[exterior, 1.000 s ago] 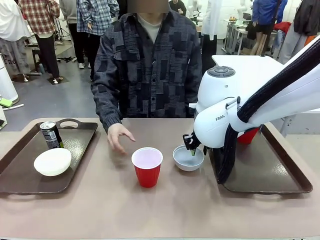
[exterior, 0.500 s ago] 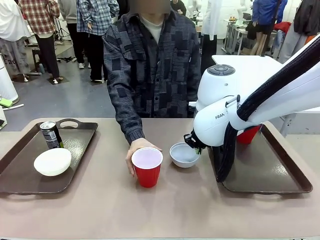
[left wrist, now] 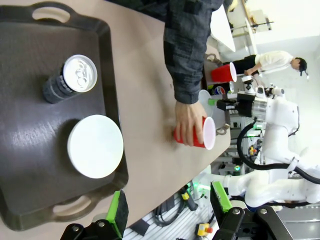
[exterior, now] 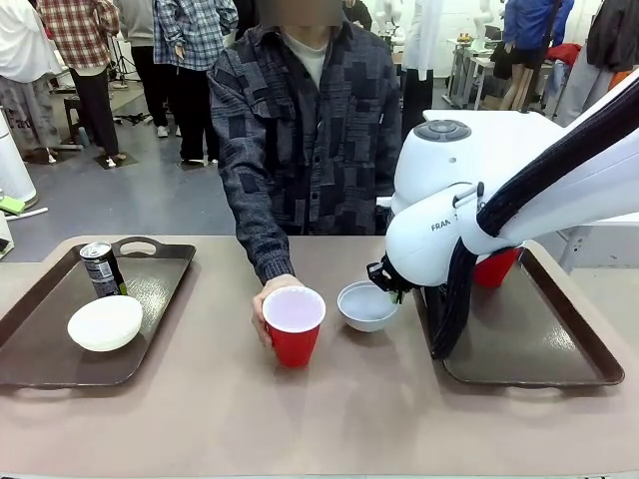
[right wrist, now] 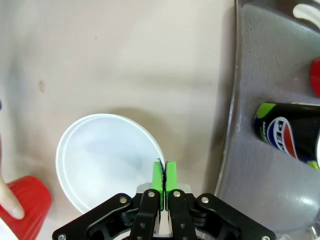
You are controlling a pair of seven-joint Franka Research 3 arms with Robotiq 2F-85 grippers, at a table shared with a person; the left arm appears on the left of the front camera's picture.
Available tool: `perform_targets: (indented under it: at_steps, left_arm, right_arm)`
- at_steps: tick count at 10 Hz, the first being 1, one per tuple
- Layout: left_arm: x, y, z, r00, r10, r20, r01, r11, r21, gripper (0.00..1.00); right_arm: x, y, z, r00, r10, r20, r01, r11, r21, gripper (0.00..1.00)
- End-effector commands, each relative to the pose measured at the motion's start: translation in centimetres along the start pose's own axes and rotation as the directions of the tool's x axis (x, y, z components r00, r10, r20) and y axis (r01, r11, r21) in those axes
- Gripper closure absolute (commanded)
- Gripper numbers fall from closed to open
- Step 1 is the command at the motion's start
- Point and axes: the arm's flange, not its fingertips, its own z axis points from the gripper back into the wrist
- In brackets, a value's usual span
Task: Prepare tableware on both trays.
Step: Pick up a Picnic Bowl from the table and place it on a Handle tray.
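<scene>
Pale grey-white small round bowl [exterior: 365, 305] is edging slightly farther off, right pincer [right wrist: 163, 167] clamping its rim, dark brown rectangular plastic tray [exterior: 544, 344] lying just to robot's right.

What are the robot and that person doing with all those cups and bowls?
They are setting two trays. The right gripper is pinched shut on the rim of the grey-white bowl, beside the right tray. The person's hand holds the red cup between the trays. The left tray already has a can and a cream bowl. The left gripper hangs open off to the side of it.
</scene>
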Motion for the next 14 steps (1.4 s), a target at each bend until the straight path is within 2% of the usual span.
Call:
perform_targets:
  at_steps: [1,4,6,8,9,12,13,14]
  left_arm:
    - [0.2,-0.2,0.1,1.0,-0.01,0.003,0.01,1.0,-0.021,0.13]
    - [0.2,-0.2,0.1,1.0,-0.01,0.003,0.01,1.0,-0.021,0.13]
    - [0.2,-0.2,0.1,1.0,-0.01,0.003,0.01,1.0,-0.021,0.13]
    - [0.2,-0.2,0.1,1.0,-0.01,0.003,0.01,1.0,-0.021,0.13]
    - [0.2,-0.2,0.1,1.0,-0.01,0.003,0.01,1.0,-0.021,0.13]
    - [0.2,-0.2,0.1,1.0,-0.01,0.003,0.01,1.0,-0.021,0.13]
    - [0.2,-0.2,0.1,1.0,-0.01,0.003,0.01,1.0,-0.021,0.13]
    - [0.2,-0.2,0.1,1.0,-0.01,0.003,0.01,1.0,-0.021,0.13]
  right_arm:
    - [-1.7,-1.2,4.2,1.0,0.022,0.011,-0.022,0.999,0.035,1.0]
    - [-4.8,-3.6,10.2,0.999,0.01,0.048,-0.011,1.0,0.02,1.0]
    - [-7.2,-4.3,11.9,0.999,0.036,0.022,-0.037,0.999,0.022,1.0]
    - [-9.7,-4.4,13.1,0.997,0.069,0.018,-0.07,0.993,0.095,1.0]
    - [-7.0,-4.1,12.5,0.999,0.029,0.036,-0.029,1.0,-0.004,1.0]
    - [-7.0,-4.1,12.5,0.999,0.029,0.036,-0.029,1.0,-0.004,1.0]
    - [-7.9,-4.3,12.8,0.999,0.036,0.028,-0.037,0.999,0.013,0.97]
    - [-8.6,-5.8,12.6,0.991,0.131,0.022,-0.131,0.991,0.003,0.97]
